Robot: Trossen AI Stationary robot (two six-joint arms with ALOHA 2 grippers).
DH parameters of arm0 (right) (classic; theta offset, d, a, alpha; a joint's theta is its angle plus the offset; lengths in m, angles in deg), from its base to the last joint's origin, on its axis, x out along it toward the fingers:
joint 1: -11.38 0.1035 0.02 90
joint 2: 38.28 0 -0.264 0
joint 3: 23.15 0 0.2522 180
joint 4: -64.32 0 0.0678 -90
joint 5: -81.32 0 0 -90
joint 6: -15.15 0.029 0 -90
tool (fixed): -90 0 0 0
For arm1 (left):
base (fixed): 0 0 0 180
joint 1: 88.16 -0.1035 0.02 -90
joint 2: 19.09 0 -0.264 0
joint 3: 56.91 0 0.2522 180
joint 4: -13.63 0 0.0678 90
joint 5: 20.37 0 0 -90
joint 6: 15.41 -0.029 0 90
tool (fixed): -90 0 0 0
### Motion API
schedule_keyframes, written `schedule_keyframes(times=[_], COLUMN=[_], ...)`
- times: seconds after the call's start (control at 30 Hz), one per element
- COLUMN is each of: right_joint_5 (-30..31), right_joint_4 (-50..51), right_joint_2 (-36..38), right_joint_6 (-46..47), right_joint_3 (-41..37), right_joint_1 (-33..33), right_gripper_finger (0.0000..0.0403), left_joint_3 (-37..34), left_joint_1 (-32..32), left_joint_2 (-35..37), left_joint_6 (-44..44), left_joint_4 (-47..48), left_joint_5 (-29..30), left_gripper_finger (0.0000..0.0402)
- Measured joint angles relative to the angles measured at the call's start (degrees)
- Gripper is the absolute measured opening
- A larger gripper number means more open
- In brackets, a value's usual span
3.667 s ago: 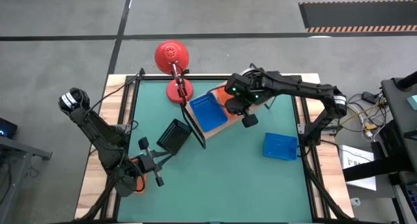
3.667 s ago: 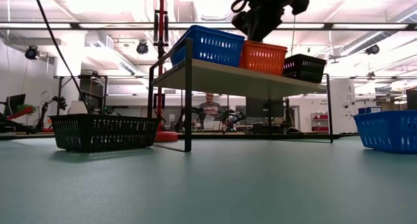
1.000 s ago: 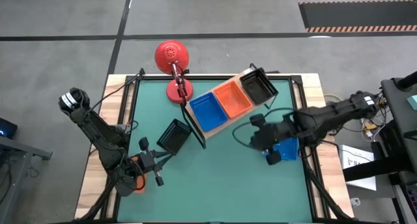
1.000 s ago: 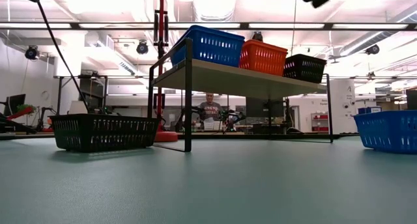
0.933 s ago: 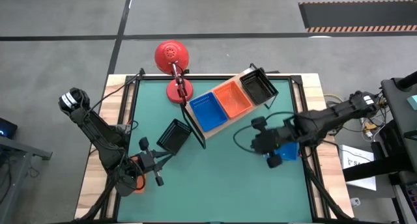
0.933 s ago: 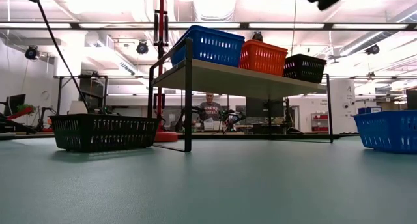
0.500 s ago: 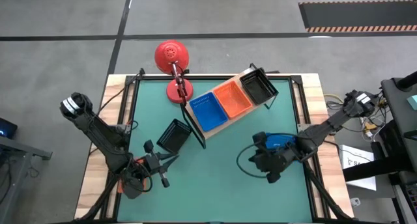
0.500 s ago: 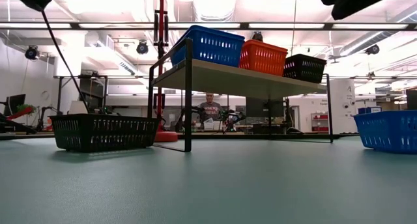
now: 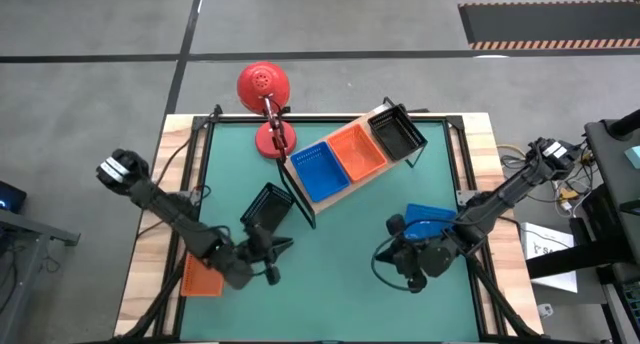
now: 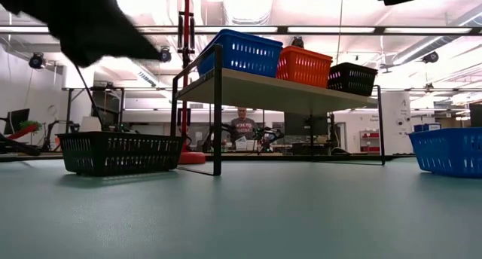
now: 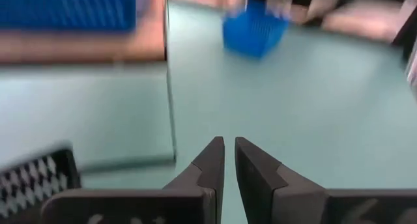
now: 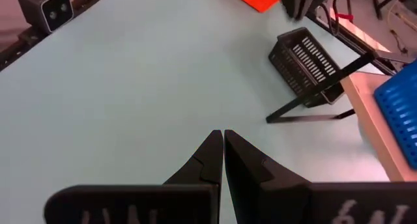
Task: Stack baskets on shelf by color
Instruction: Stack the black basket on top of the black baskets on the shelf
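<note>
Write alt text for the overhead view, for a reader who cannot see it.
Three baskets, blue, orange and black, sit in a row on a wooden shelf on a green table. Loose baskets remain: black near the left hand, blue by the right hand, orange at the table's left edge.

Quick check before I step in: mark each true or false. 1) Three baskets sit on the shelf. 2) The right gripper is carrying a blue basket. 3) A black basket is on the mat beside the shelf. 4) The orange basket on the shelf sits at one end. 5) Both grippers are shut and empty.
1) True: blue, orange and black baskets sit on the shelf.
2) False: the right gripper is shut and empty; the loose blue basket lies on the mat.
3) True: the black basket.
4) False: it sits in the middle.
5) True: the left gripper too.
</note>
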Motion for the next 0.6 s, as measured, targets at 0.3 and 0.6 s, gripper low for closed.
schedule_keyframes(times=[0.3, 0.6], right_joint_5=[-0.03, -0.05], right_joint_4=[-0.36, -0.34], right_joint_2=[0.04, 0.04], right_joint_6=[1.26, 1.78], right_joint_3=[-0.63, -0.66], right_joint_1=[0.00, 0.00], right_gripper_finger=[0.0009, 0.0009], left_joint_3=[6.18, 6.71], left_joint_1=[-8.42, -11.66], left_joint_2=[0.91, 0.37], left_joint_6=[7.15, 3.74], left_joint_4=[27.57, 33.44], left_joint_5=[-15.21, -17.22], left_gripper_finger=[0.0032, 0.0141])
